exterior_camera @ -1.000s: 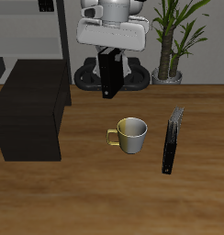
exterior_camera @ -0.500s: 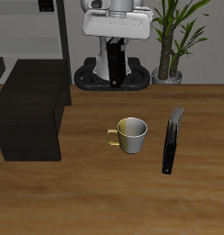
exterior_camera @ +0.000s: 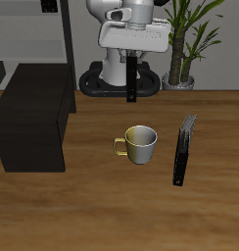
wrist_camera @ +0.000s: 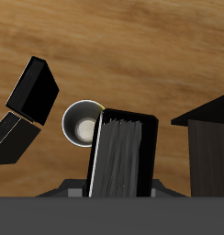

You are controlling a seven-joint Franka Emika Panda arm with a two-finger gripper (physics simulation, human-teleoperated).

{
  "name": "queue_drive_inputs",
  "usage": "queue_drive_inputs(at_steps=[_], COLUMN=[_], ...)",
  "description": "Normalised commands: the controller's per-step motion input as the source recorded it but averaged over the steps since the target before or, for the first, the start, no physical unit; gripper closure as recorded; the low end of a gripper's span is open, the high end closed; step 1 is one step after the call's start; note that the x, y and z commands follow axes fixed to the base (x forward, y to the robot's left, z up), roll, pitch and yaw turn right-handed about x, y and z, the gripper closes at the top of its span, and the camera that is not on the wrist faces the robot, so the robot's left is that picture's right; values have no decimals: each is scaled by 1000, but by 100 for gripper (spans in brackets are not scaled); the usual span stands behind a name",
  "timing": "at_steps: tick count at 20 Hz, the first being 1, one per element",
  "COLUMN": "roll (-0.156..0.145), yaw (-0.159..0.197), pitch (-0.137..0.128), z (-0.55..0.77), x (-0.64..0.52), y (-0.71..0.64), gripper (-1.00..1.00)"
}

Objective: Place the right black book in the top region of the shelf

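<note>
Hanging right black book, wooden table

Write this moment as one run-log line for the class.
gripper: shut on right black book, raised above table | shelf: top bare | mug: upright on table | placement: not yet done

Glossy right black book — wood-grain table

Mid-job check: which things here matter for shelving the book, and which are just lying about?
Job:
right black book, held up by the gripper
shelf

Lying about:
mug
slimmer black book on the table
potted plant
</note>
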Motion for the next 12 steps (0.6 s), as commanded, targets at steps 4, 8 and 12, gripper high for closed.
queue_drive_inputs(at_steps=[4,8,12], roll=[-104,-178,-96], yaw=[118,6,12], pitch=[24,7,-21], z=[-132,-42,2], x=[222,85,-43], y=[184,90,83], gripper=[100,100,100])
